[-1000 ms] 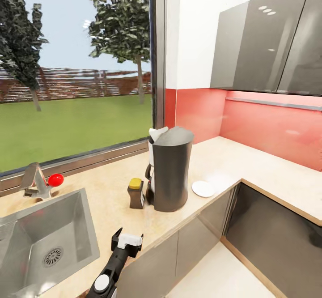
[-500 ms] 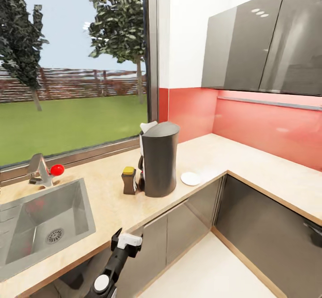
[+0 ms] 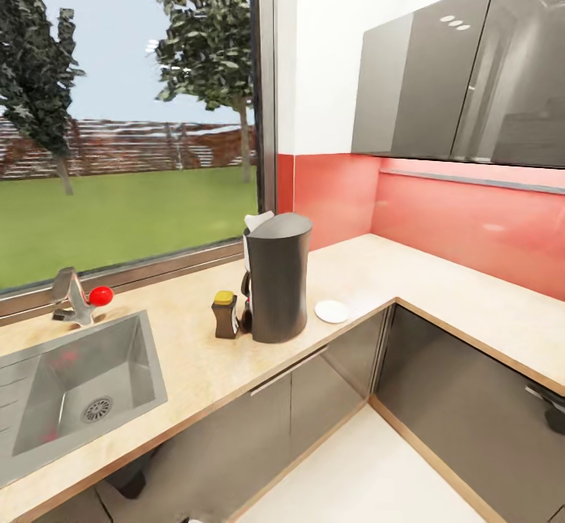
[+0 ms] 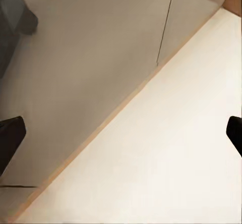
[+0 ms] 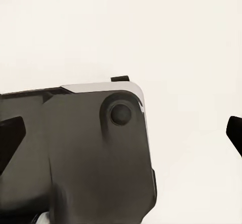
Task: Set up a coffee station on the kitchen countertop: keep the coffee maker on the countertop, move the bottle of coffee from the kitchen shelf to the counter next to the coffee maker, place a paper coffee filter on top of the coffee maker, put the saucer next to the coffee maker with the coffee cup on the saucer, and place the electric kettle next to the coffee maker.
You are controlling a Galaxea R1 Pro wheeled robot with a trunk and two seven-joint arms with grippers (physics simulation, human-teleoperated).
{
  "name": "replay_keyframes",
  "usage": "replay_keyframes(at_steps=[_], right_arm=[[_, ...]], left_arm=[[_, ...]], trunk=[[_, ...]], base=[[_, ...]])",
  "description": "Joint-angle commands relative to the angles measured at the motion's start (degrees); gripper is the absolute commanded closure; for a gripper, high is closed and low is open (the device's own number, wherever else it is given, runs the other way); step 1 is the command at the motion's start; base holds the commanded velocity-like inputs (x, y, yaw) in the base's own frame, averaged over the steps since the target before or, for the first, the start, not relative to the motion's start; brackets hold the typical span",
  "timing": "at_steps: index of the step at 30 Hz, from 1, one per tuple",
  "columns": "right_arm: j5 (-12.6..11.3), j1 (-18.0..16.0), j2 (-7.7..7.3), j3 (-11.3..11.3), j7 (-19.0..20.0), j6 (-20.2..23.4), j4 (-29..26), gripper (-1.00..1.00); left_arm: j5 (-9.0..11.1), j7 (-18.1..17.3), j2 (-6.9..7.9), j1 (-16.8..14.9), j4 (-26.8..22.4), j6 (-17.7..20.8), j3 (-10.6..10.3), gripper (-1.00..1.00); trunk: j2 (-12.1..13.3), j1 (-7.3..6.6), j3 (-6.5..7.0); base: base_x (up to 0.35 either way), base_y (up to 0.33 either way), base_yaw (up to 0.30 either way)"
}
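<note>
In the head view the tall dark grey coffee maker (image 3: pixel 276 276) stands on the tan kitchen countertop (image 3: pixel 196 354), near the corner. A white paper coffee filter (image 3: pixel 257 221) peeks out at its top, on the window side. The bottle of coffee (image 3: pixel 225 315), with its yellow lid, stands close on its left. A white saucer (image 3: pixel 332 311) lies flat just to its right. Coffee cup, electric kettle and kitchen shelf are out of view. My left gripper (image 4: pixel 121 138) is open over pale floor beside cabinet fronts. My right gripper (image 5: pixel 121 133) is open above a dark part of my own body.
A steel sink (image 3: pixel 78 382) with a red-knobbed faucet (image 3: pixel 86 299) sits at the counter's left. Dark grey wall cabinets (image 3: pixel 439 91) hang over the corner, above a red backsplash. The counter turns along the right wall. Pale floor (image 3: pixel 369 476) lies in front of the cabinets.
The head view has drawn back from the counter, so everything looks smaller and more floor shows. My left arm, seen at the bottom edge earlier, has left the head view.
</note>
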Motion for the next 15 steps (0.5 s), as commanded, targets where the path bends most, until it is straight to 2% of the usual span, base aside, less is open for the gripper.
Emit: replay_keyframes(at_steps=[1,3,5,8,12,15], right_arm=[[0.24,0.01,0.06,-0.38,-0.05,-0.15,-0.02,-1.0],[0.23,0.01,0.08,-0.37,-0.05,-0.15,-0.05,-1.0],[0.23,0.01,0.21,-0.35,-0.04,-0.15,-0.15,-1.0],[0.23,0.01,0.3,-0.36,-0.06,-0.15,-0.18,-1.0],[0.17,0.01,0.34,-0.38,-0.1,-0.06,-0.26,-1.0],[0.2,0.01,0.35,-0.32,0.01,0.15,-1.01,-1.0]], left_arm=[[-0.44,0.17,0.45,0.01,2.11,-0.13,-0.02,-1.0],[-0.37,0.21,2.23,0.33,7.5,-0.02,-0.02,-1.0],[-0.1,0.36,4.99,0.66,13.31,0.28,0.03,-1.0],[0.09,0.34,6.71,0.83,16.56,0.41,0.01,-1.0],[0.17,0.23,7.61,1.36,21.26,1.36,-0.06,-1.0],[0.2,0.37,7.6,3.53,22.19,8.33,0.03,-1.0]], trunk=[[-0.05,0.02,-0.02],[-0.05,0.02,-0.02],[-0.05,0.02,-0.02],[-0.05,0.02,-0.02],[-0.05,0.02,-0.02],[-0.05,0.02,-0.02]], base=[[0.0,0.0,0.055],[0.0,0.0,0.166],[0.0,0.0,0.249],[0.0,0.0,0.266],[0.0,0.0,0.274],[0.0,0.0,0.276]])
